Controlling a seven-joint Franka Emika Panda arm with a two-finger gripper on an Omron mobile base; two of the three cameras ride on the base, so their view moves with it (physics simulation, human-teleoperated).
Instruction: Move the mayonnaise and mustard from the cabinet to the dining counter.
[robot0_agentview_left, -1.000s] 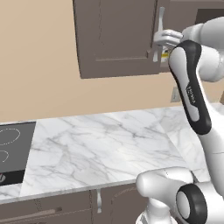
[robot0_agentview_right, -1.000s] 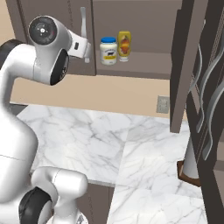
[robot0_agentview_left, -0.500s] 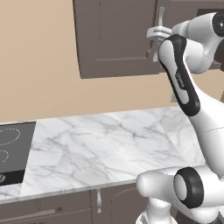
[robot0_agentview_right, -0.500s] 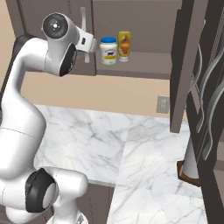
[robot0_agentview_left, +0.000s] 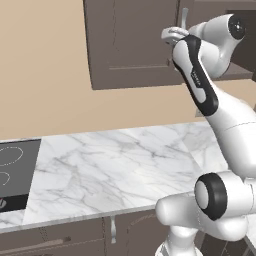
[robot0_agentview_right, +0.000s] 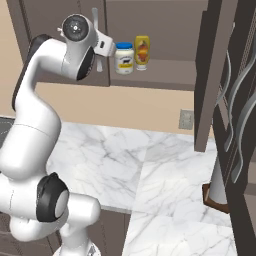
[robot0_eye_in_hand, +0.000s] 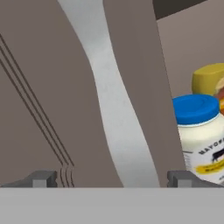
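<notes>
The mayonnaise (robot0_agentview_right: 124, 58), a squat white jar with a blue lid, stands on the open cabinet's shelf (robot0_agentview_right: 165, 75), and the yellow mustard (robot0_agentview_right: 142, 52) stands just behind and right of it. My gripper (robot0_agentview_right: 103, 45) hovers open just left of the jar, in front of the closed cabinet door (robot0_agentview_left: 132, 42) and its silver handle (robot0_agentview_left: 184, 17). In the hand view that handle (robot0_eye_in_hand: 113, 109) runs between my open fingertips (robot0_eye_in_hand: 43, 178), with the mayonnaise (robot0_eye_in_hand: 201, 135) and mustard (robot0_eye_in_hand: 210, 78) off to the right. Nothing is held. The dining counter is out of view.
A swung-out cabinet door (robot0_agentview_right: 210, 75) hangs to the right of the shelf. Below lies a marble worktop (robot0_agentview_left: 115, 170) with a black cooktop (robot0_agentview_left: 15, 170) at its left end. A pale cylinder on a brown base (robot0_agentview_right: 217, 185) stands at the right. A wall outlet (robot0_agentview_right: 186, 119) sits under the cabinet.
The arm's upper links have swung up and over, and the hand has shifted slightly toward the closed door's handle. The jaws stay open; the jar and the bottle have not moved.
</notes>
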